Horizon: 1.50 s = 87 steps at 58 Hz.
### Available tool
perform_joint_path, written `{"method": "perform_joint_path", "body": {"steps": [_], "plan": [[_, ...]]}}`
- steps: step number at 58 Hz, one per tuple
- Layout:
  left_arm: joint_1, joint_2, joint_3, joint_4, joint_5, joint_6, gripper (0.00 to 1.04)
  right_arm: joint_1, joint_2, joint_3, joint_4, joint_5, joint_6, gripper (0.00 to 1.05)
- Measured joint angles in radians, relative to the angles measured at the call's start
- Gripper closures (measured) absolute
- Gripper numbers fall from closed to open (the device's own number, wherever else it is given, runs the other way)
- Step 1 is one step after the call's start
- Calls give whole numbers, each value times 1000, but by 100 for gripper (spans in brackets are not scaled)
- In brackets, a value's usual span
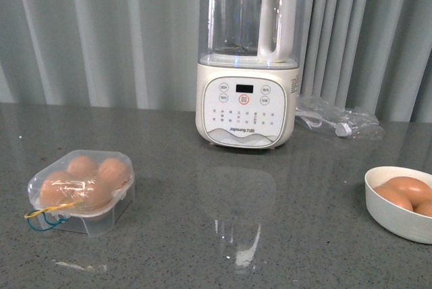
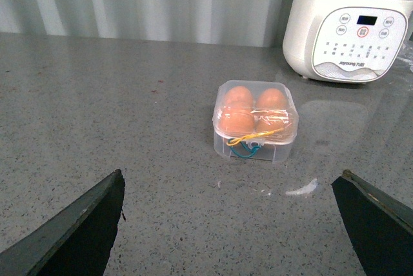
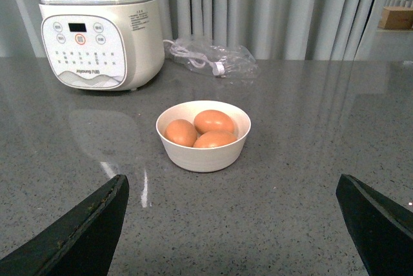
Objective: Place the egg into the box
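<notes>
Far left on the grey speckled counter (image 1: 202, 242), the clear plastic box (image 1: 81, 191) sits with its lid shut over brown eggs (image 1: 82, 165). The left wrist view shows four of them packed inside. A yellow loop (image 2: 258, 136) stretches across the front edge of the lid and a blue loop (image 2: 244, 153) hangs just beneath it. The left arm's jaws are released, spread wide and grasping nothing, and hang above bare counter well short of the box.

At centre back, a cream blender (image 1: 246, 110) with a clear jug and a white handle stands before pale pleated curtains (image 1: 101, 32). Near its right side lies a crumpled clear plastic bag (image 1: 341, 119) with a white cord inside.

Far right, a round white bowl (image 1: 398, 221), cut by the frame edge in the front view, holds three loose eggs (image 3: 213, 121) that touch one another. The right arm's jaws are likewise released, wide apart and empty. In the right wrist view the bowl sits on the counter beyond their dark tips, well apart from both.
</notes>
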Motion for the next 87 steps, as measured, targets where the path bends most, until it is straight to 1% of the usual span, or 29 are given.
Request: {"method": "perform_joint_path", "body": {"steps": [87], "plan": [[0, 0, 0, 0, 0, 0, 7, 0, 0, 0, 0, 0, 0, 7]]}}
